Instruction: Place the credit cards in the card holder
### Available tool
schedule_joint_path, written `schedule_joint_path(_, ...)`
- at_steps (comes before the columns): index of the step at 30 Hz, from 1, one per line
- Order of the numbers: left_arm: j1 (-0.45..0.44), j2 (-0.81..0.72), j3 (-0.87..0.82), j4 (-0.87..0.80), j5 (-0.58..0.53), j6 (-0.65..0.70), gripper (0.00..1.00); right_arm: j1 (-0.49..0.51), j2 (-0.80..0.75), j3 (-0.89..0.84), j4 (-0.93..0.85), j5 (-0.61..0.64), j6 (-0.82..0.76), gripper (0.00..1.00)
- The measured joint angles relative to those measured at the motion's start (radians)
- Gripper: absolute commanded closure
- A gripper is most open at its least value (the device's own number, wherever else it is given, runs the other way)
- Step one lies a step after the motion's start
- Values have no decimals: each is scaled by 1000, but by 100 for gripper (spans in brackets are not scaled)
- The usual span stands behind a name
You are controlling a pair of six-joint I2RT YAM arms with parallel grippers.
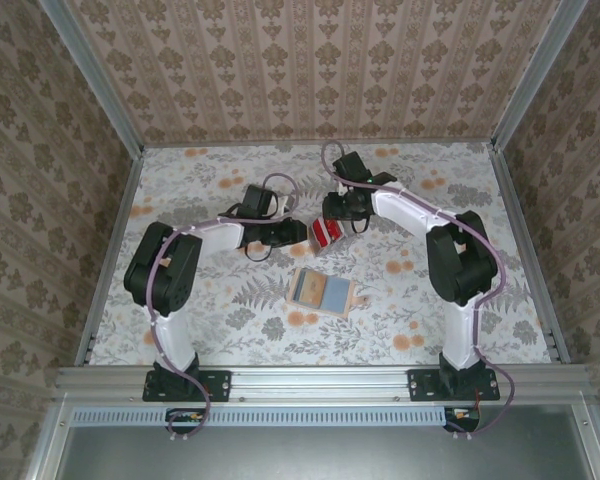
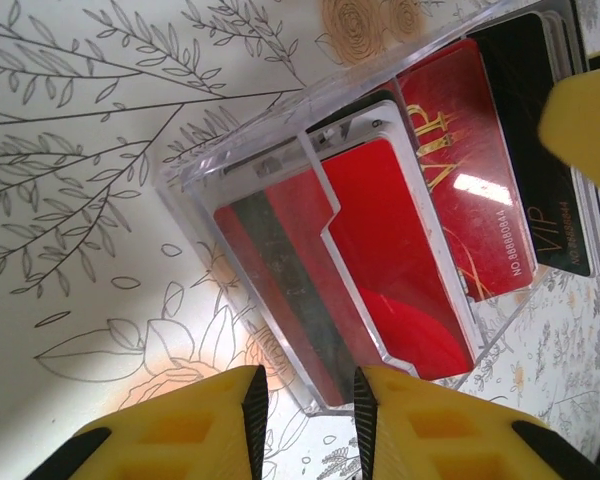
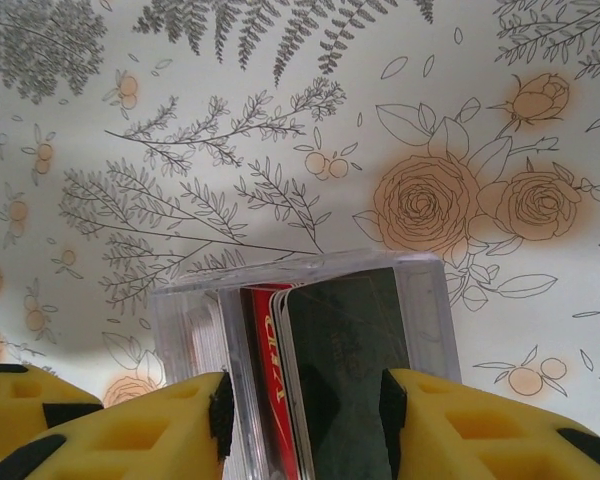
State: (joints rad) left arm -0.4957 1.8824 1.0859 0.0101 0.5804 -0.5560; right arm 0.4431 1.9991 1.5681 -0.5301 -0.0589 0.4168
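The left gripper (image 1: 300, 232) is reached in from the left to the middle of the floral-printed white table covering (image 1: 230, 320). In the left wrist view, its yellow fingertips (image 2: 420, 420) are seen narrowly apart (image 2: 310, 415), with a corner of a clear plastic case (image 2: 240, 160) between them. Whether that corner is pinched cannot be told.

The thin glossy credit cards (image 2: 380, 250) (image 1: 325, 233), mostly red with a few black ones, are stacked inside this case. The case is found at mid-table between the two grippers.

The small tan folding card holder (image 1: 320, 290) is laid open on the covering, its bluish-grey inside turned up. It is placed just near of the case and apart from both grippers.

The right gripper (image 1: 332, 220) is brought to the case from the right. Its yellow fingers (image 3: 450, 420) are set on either side of the upright credit cards (image 3: 330, 340) and are still open.
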Motion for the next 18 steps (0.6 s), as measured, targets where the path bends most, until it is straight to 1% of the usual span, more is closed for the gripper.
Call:
schedule_joint_path(7,-1,22,4,29,19,-8,69,5,24,31,-48,-1,-18,56)
schedule_joint_path(18,-8,43,7,44,27,-21,69,12,11,33,-58,-6,-21,60)
